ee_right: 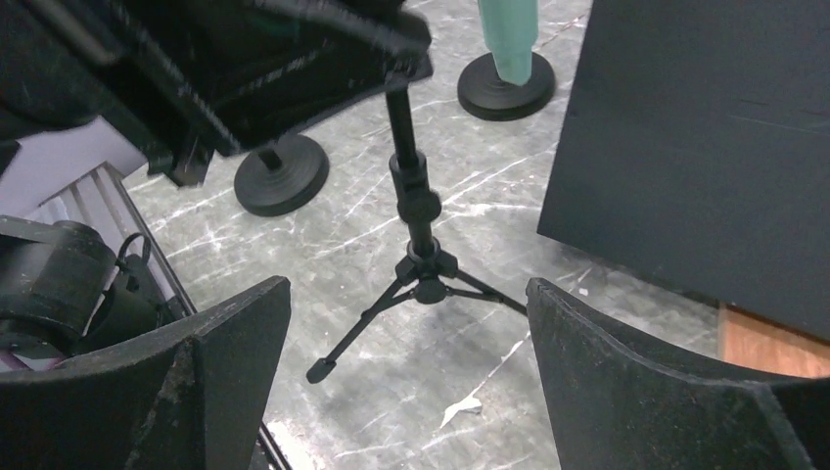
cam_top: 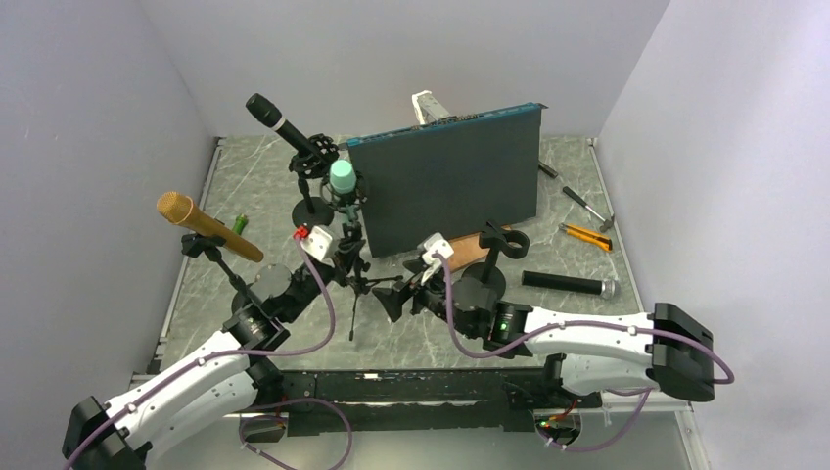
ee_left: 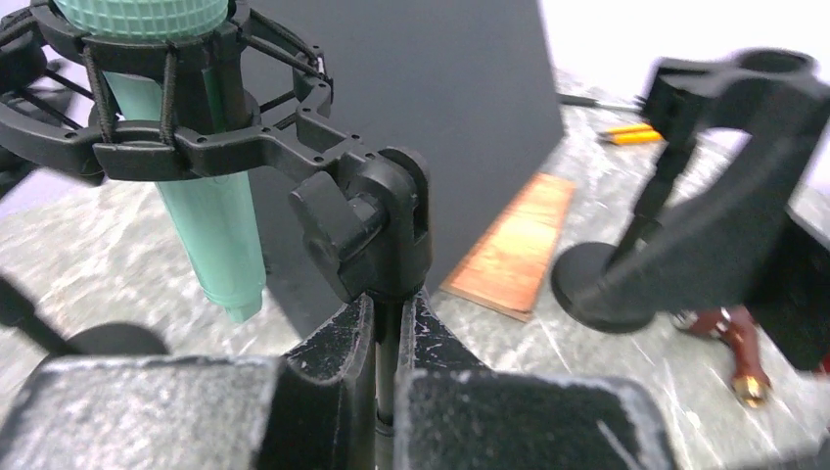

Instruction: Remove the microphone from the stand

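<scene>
The mint-green microphone (cam_top: 342,178) stands upright in a black shock mount (ee_left: 176,127) on a small tripod stand (ee_right: 421,264). In the left wrist view the microphone's body (ee_left: 210,235) hangs down through the mount. My left gripper (cam_top: 347,253) is shut on the stand's thin pole (ee_left: 390,343) just below the mount's swivel joint, one finger on each side. My right gripper (cam_top: 396,299) is open and empty, high over the table just in front of the tripod's legs, its fingers (ee_right: 235,343) wide apart. The microphone's lower tip (ee_right: 509,39) shows at the top of the right wrist view.
A black microphone (cam_top: 284,125) and a gold one (cam_top: 206,225) sit on other stands at the left. A dark upright board (cam_top: 450,186) stands close behind. An empty clip stand (cam_top: 499,250), a wooden piece (cam_top: 470,250), a loose black microphone (cam_top: 571,284) and hand tools (cam_top: 585,235) lie at the right.
</scene>
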Robot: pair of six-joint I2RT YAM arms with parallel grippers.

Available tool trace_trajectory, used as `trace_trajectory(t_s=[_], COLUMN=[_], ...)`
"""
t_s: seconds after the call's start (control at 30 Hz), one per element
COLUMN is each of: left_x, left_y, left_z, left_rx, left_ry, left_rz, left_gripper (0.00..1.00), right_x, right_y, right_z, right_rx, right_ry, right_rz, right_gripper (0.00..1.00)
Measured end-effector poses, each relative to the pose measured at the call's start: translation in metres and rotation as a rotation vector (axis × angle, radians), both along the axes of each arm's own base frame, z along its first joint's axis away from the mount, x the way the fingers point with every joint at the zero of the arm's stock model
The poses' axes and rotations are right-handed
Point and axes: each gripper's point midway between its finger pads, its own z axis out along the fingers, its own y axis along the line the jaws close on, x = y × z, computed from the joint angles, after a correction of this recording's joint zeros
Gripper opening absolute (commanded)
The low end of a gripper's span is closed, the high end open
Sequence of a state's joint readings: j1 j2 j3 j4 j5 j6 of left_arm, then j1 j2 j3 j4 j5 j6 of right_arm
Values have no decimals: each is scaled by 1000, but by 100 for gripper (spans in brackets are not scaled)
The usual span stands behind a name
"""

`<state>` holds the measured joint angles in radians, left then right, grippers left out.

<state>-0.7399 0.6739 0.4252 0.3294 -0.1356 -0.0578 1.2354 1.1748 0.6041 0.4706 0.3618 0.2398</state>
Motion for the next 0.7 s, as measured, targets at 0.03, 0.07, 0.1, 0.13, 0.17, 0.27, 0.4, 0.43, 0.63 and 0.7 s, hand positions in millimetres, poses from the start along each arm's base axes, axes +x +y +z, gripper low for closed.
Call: trace_trajectory(t_s=[0.03, 0.07, 0.1, 0.13, 0.17, 0.27, 0.4, 0.43, 0.63, 0.7], left_x=[-5, -9, -14, -17, -21, -27, -35, -36, -43, -43], left_y=[-7, -12, -17, -21, -23, -25, -28, -27, -15, -12], left_z=[-2, -4, -8, -12, -13, -19, -19, -19, -22, -24], left_rx=[4, 10, 17, 22, 16, 4, -4, -7, -25, -28], left_ry=[-19, -32, -47, -58, -84, -139, -193, -197, -202, -186], left_rz=[-46, -81, -123, -150, -173, -207, -244, -245, -225, -212], left_gripper=[0, 0, 0, 0, 0, 3, 13, 17, 36, 42], right_x=[0, 0, 0, 0, 0, 0, -1, -1, -1, -1], right_y=[-4, -9, -13, -16, -18, -20, -22, -22, -28, -28], right_z=[2, 4, 5, 5, 6, 6, 2, 1, -7, -7], right_rx=[10, 19, 28, 33, 37, 42, 41, 40, 29, 30], right_ry=[0, -1, 1, 2, 3, 8, 20, 23, 37, 38], right_rz=[-8, -17, -27, -32, -35, -42, -43, -44, -59, -60], right_gripper=[92, 92, 92, 92, 92, 92, 91, 91, 91, 92])
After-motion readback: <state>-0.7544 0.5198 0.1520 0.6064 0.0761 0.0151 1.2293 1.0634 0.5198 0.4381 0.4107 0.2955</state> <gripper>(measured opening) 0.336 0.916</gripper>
